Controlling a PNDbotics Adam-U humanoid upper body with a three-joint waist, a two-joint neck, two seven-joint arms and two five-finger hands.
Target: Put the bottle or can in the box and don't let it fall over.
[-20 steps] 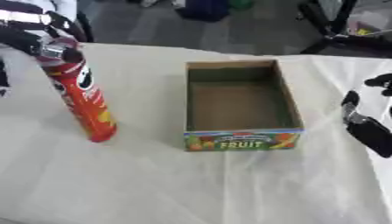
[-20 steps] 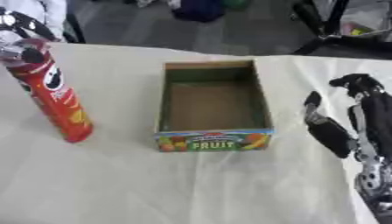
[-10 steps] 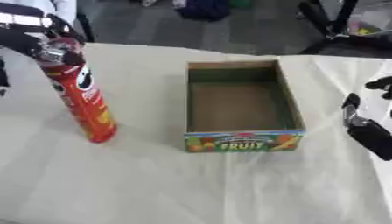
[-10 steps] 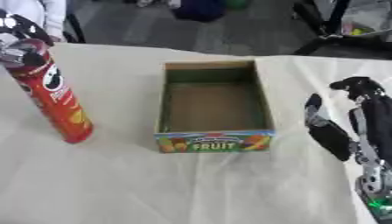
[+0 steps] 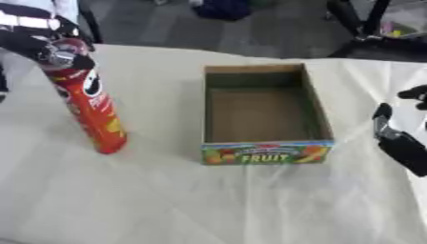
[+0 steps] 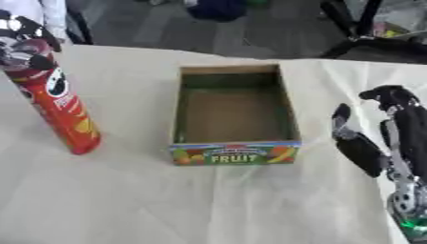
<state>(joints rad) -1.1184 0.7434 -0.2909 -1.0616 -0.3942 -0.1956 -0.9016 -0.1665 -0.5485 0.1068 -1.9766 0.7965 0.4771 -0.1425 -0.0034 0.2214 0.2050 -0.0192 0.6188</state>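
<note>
Little has moved since a second ago: the red can still stands upright on the cloth-covered worktop, left of the box, its top clasped by the left hand. At the right edge, the right hand rests idle, fingers relaxed and apart.

Left hand up at the far left corner of the table, fingers curled and closed around something. Right hand idle over the table's right edge, fingers relaxed and spread, holding nothing, forearm running down toward the near right corner.
</note>
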